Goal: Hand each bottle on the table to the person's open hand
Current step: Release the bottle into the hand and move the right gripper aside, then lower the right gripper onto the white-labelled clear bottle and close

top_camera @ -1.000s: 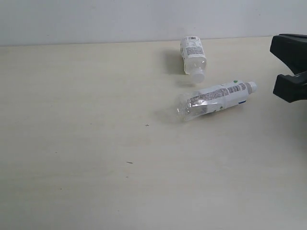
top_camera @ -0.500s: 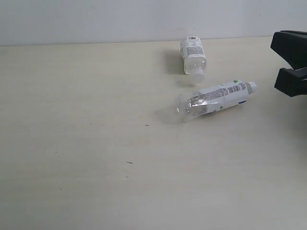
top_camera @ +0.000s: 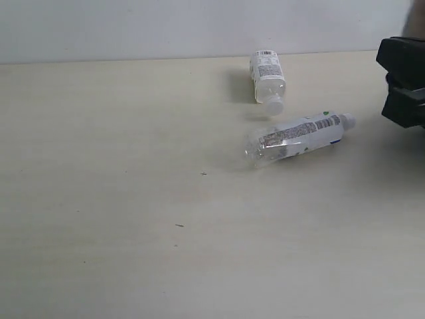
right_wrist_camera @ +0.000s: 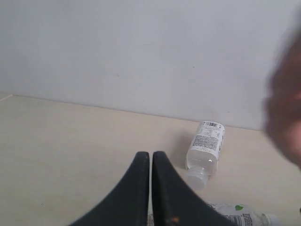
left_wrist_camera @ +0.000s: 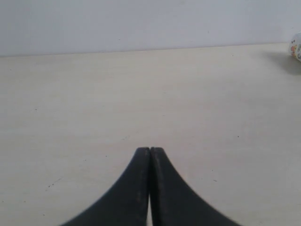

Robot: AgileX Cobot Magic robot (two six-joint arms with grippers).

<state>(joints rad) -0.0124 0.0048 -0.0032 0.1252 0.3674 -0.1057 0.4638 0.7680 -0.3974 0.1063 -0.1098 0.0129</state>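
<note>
Two bottles lie on their sides on the beige table (top_camera: 119, 199). A white-labelled bottle (top_camera: 267, 76) rests near the back edge, its cap toward me; the right wrist view also catches this white-labelled bottle (right_wrist_camera: 205, 148). In front of it lies the white-green labelled bottle (top_camera: 299, 135), cap pointing right, and a part of that white-green bottle (right_wrist_camera: 242, 215) shows under the right fingers. My right gripper (top_camera: 398, 81) hangs at the right edge, shut and empty, its tips (right_wrist_camera: 150, 154) almost touching. My left gripper (left_wrist_camera: 150, 149) is shut with nothing in it. A blurred hand (right_wrist_camera: 284, 113) shows at the right.
A pale wall (top_camera: 166, 26) stands right behind the table's back edge. A small rounded object (left_wrist_camera: 297, 46) peeks in at the edge of the left wrist view. Tiny dark specks (top_camera: 179, 225) dot the wood surface.
The right gripper's jaws stayed shut and it drifted slightly up. Both bottles stayed where they were.
</note>
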